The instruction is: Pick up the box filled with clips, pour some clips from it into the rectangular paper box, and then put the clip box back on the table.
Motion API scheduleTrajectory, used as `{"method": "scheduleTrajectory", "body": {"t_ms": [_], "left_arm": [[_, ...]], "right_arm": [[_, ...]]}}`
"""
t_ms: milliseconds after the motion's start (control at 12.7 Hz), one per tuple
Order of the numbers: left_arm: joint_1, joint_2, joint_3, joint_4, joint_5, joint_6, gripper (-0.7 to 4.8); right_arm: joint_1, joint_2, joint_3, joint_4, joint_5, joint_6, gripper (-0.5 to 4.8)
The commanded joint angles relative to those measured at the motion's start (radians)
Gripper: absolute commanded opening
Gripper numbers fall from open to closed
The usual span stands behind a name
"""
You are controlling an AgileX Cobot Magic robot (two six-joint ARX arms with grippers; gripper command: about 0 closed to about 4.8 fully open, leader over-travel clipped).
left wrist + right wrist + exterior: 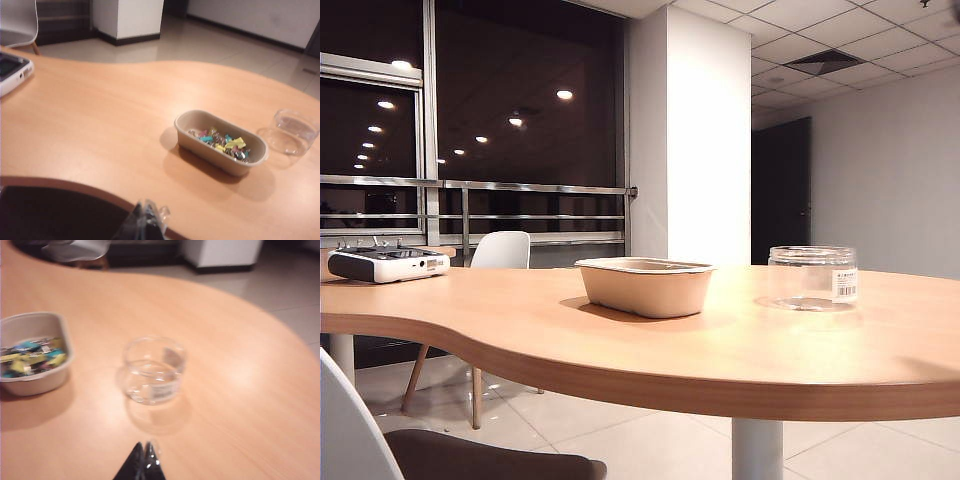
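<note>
The clear round box [812, 277] stands upright on the table [650, 350], right of the beige rectangular paper box [646, 286]; it looks empty of clips [152, 370]. Teal, yellow and pink clips [222, 141] lie inside the paper box [195, 119], also seen from the right wrist as clips [32, 356]. Neither arm shows in the exterior view. My left gripper [144, 217] is shut, empty, back over the table's near edge, well away from the paper box. My right gripper [144, 460] is shut, holding nothing, a short way back from the clear box.
A white-grey controller device [388, 263] sits at the table's far left corner [12, 72]. A white chair [500, 250] stands behind the table and another chair back [350, 430] in front. The table's curved edge [85, 187] runs near my left gripper.
</note>
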State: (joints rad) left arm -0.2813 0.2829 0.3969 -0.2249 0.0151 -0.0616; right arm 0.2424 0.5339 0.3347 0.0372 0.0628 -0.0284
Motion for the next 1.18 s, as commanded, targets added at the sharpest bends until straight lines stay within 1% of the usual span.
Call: {"method": "scheduleTrajectory", "body": {"t_ms": [78,235,314,392,471,549,628,706,785,863,942,1020,1099,1177], "left_arm": [[0.000,0.000,-0.030,0.003,-0.005,0.002,-0.06],[0.000,0.000,-0.048,0.006,-0.019,0.002,-0.06],[0.000,0.000,-0.095,0.077,-0.019,0.001,-0.06],[0.000,0.000,-0.195,0.183,-0.012,0.001,-0.06],[0.000,0.000,-0.209,0.187,-0.011,0.001,-0.06],[0.005,-0.021,-0.246,0.224,-0.043,0.002,-0.06],[0.037,-0.058,-0.262,0.219,-0.057,0.002,-0.06],[0.117,-0.115,-0.290,0.219,-0.036,0.002,-0.06],[0.228,-0.214,-0.351,0.220,-0.024,0.002,-0.06],[0.263,-0.254,-0.390,0.220,-0.013,0.002,-0.06],[0.272,-0.283,-0.390,0.153,-0.023,0.011,-0.06],[0.272,-0.280,-0.390,0.149,-0.021,0.044,-0.06],[0.271,-0.280,-0.390,0.148,-0.021,0.094,-0.06],[0.266,-0.280,-0.390,0.146,-0.040,0.123,-0.06]], "right_arm": [[-0.001,-0.152,-0.082,0.015,0.040,-0.001,0.67],[-0.001,-0.242,-0.109,-0.033,0.038,-0.002,0.67],[-0.002,-0.327,-0.110,-0.111,0.039,-0.002,0.67],[-0.003,-0.437,-0.110,-0.145,0.040,-0.002,0.67],[-0.003,-0.455,-0.110,-0.145,0.040,-0.002,0.67],[-0.003,-0.490,-0.110,-0.145,0.040,-0.002,0.67],[-0.003,-0.505,-0.110,-0.146,0.040,-0.002,0.67],[-0.003,-0.509,-0.110,-0.146,0.040,-0.002,0.67],[-0.003,-0.509,-0.110,-0.146,0.040,-0.002,0.67],[-0.003,-0.509,-0.110,-0.146,0.040,-0.002,0.67],[-0.003,-0.509,-0.110,-0.146,0.040,-0.002,0.67],[-0.003,-0.509,-0.110,-0.146,0.040,-0.002,0.67],[-0.002,-0.515,-0.110,-0.146,0.040,-0.002,0.67],[-0.003,-0.515,-0.110,-0.146,0.040,-0.002,0.67]]}}
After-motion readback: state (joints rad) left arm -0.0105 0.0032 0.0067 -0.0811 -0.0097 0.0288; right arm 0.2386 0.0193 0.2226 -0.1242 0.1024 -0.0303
